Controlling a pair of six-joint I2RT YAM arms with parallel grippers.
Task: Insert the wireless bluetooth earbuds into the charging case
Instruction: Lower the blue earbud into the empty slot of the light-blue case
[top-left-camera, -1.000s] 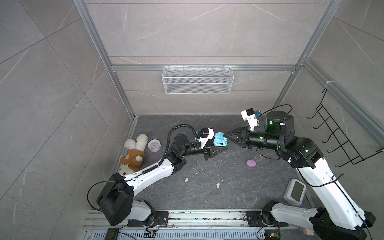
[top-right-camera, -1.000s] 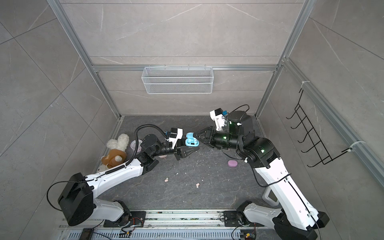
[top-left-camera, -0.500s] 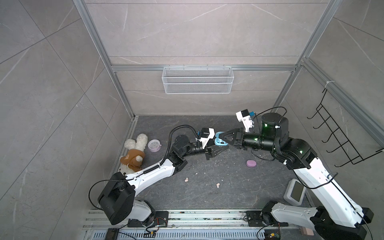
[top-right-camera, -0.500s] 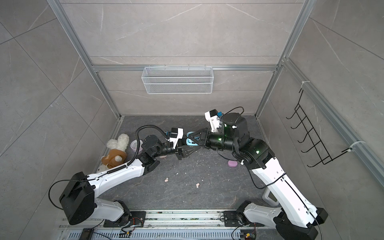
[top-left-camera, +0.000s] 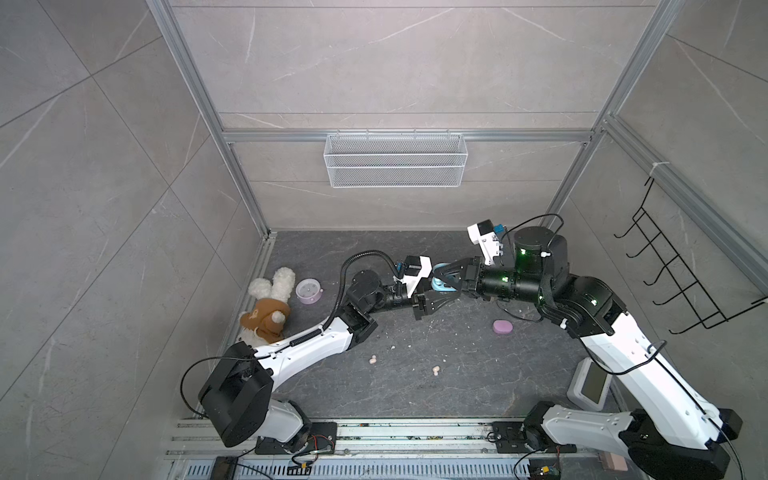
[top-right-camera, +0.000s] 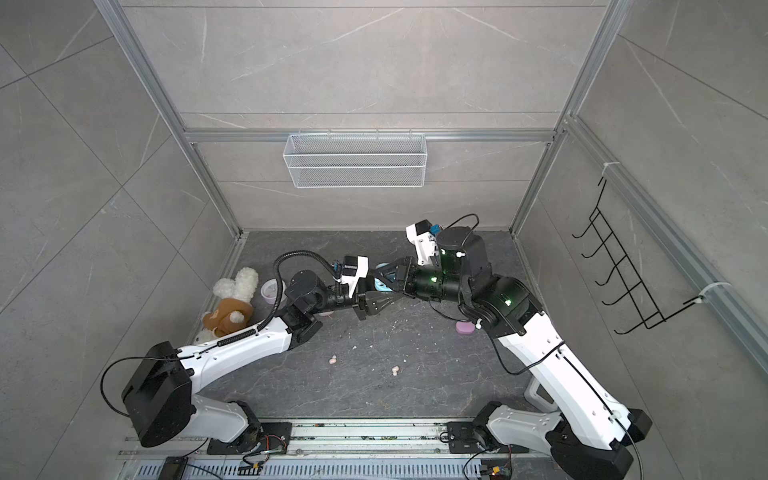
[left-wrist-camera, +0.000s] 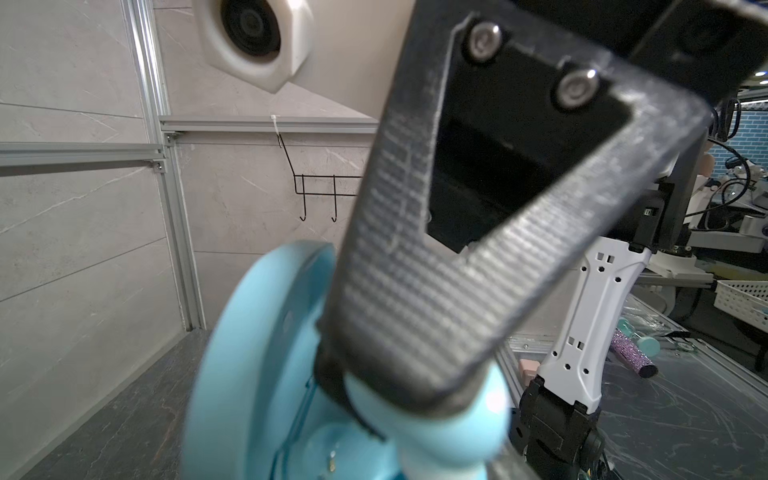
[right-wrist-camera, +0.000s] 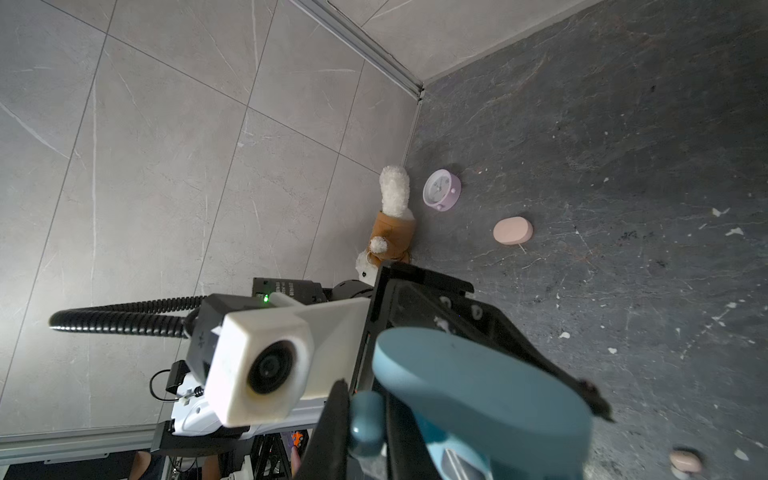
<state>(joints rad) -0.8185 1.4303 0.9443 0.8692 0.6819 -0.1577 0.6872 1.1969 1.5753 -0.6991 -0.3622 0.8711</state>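
Pinching a light blue earbud (right-wrist-camera: 365, 417) between its clenched fingers, the right gripper (top-left-camera: 445, 280) has that bud at the open mouth of the light blue charging case (top-left-camera: 437, 286). The case sits between the two grippers near the middle of the cell. In the left wrist view the bud shows as a rounded blue lump under the ribbed tip of a right finger (left-wrist-camera: 407, 324), just beside the case's raised lid (left-wrist-camera: 253, 353). Whether it is seated in its pocket I cannot tell.

The left gripper (top-left-camera: 432, 300) is clamped on the case from the opposite side. In both top views the two grippers meet tip to tip over it.

Two peach-pink earbuds (top-left-camera: 372, 360) (top-left-camera: 436, 370) lie loose on the dark stone floor (top-left-camera: 415, 399), nearer the front rail, apart from each other and well apart from the blue case. A closed lilac case (top-left-camera: 502, 327) rests on the floor beside the right arm. A closed pink case (right-wrist-camera: 513, 230) lies near a lilac alarm clock (top-left-camera: 308, 289), which stands just beside a plush toy (top-left-camera: 266, 307) at the left wall. A small white device (top-left-camera: 592, 384) leans at the right front edge.

On the back wall hangs a white wire basket (top-left-camera: 395, 160), and a black hook rack (top-left-camera: 681, 282) is on the right wall
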